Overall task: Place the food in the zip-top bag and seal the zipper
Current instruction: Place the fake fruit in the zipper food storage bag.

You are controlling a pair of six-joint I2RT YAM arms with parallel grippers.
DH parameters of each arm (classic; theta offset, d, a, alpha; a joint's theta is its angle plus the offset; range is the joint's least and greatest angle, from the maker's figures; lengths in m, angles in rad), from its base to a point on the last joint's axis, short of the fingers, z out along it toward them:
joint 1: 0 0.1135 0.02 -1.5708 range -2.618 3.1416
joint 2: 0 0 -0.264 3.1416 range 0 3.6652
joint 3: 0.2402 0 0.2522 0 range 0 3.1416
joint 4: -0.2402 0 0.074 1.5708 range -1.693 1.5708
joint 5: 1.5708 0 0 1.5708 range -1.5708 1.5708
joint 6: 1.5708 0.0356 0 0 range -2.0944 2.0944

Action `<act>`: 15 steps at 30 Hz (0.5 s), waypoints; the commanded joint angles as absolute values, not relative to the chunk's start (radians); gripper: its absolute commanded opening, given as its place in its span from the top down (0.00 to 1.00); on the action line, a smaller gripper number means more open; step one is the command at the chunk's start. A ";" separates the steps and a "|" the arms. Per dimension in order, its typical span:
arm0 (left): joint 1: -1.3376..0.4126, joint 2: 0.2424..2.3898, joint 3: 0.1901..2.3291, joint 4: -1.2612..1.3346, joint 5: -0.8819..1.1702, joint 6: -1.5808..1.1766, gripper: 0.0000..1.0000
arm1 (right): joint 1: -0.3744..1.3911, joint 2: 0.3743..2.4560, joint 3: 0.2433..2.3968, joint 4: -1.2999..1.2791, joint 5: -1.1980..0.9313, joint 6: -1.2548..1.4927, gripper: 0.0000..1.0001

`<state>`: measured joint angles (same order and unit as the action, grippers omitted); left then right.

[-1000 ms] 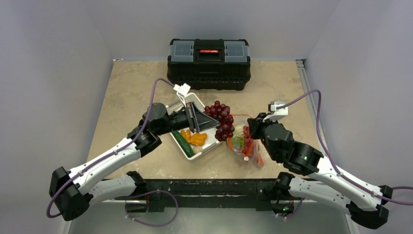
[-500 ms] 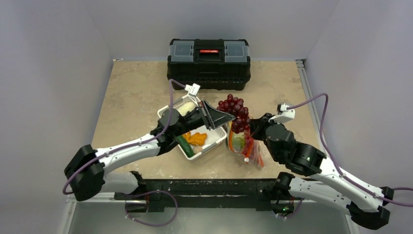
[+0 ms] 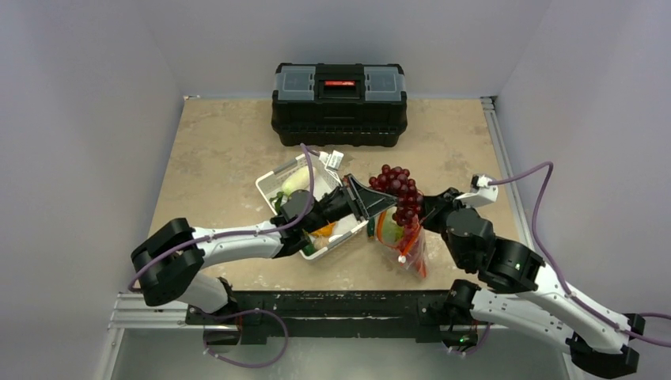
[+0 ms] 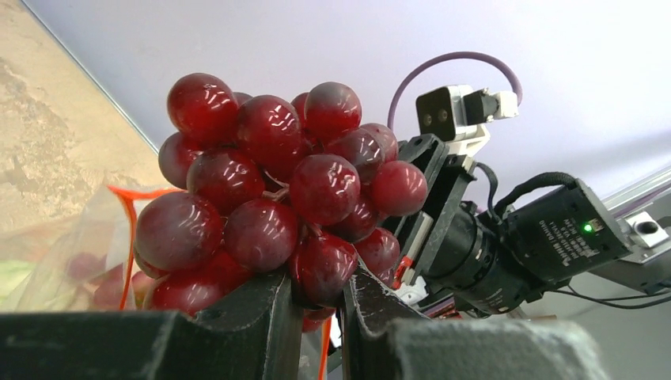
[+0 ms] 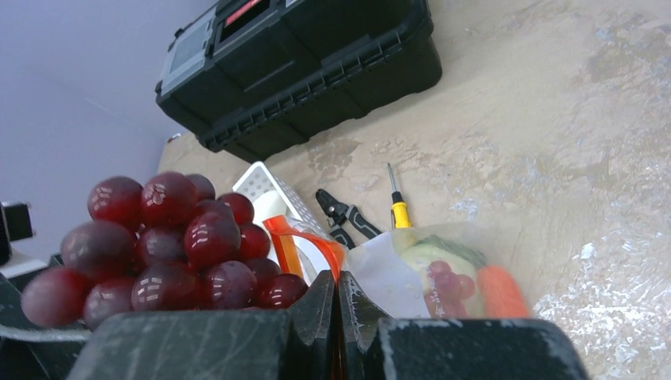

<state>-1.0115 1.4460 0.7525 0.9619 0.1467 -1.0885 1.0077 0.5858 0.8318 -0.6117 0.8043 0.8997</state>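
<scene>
My left gripper [image 3: 385, 200] is shut on the dark red grapes [image 3: 400, 193] and holds them in the air over the zip-top bag's mouth. In the left wrist view the grapes [image 4: 269, 190] sit above my left gripper [image 4: 316, 305]. My right gripper [image 5: 336, 293] is shut on the orange-red zipper [image 5: 305, 237] and holds the mouth up. The clear bag [image 3: 402, 241] lies right of the basket. In the right wrist view it [image 5: 380, 277] holds a carrot [image 5: 498, 289], pale green cabbage [image 5: 427, 257] and a small red piece [image 5: 445, 286]. My right gripper [image 3: 424, 215] is just right of the grapes.
The white slotted basket [image 3: 271, 181] under my left arm holds a white oblong [image 3: 294, 180] and an orange chunk [image 3: 323, 231]. A black toolbox [image 3: 340, 103] stands at the back. Black shears [image 5: 346, 218] and a yellow-handled screwdriver [image 5: 398, 209] lie beyond the bag.
My left gripper has carried the grapes rightward from above the basket to above the bag's mouth. My right arm has shifted slightly right while still gripping the zipper.
</scene>
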 commanded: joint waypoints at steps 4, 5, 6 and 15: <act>-1.078 1.493 0.703 1.049 0.072 -1.004 1.00 | 1.012 0.548 0.875 -0.586 0.883 0.994 1.00; -1.080 1.498 0.694 1.050 0.066 -1.003 1.00 | 1.012 0.543 0.876 -0.588 0.887 0.994 1.00; -1.082 1.501 0.686 1.056 0.062 -1.002 1.00 | 1.013 0.537 0.876 -0.590 0.890 0.995 1.00; -1.110 1.491 0.704 0.911 0.058 -0.957 1.00 | 1.012 0.523 0.880 -0.581 0.905 0.975 1.00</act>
<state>-1.0882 1.5116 0.6724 0.9478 0.0727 -1.0172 1.0077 0.5285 0.8318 -0.6498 0.8566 0.9543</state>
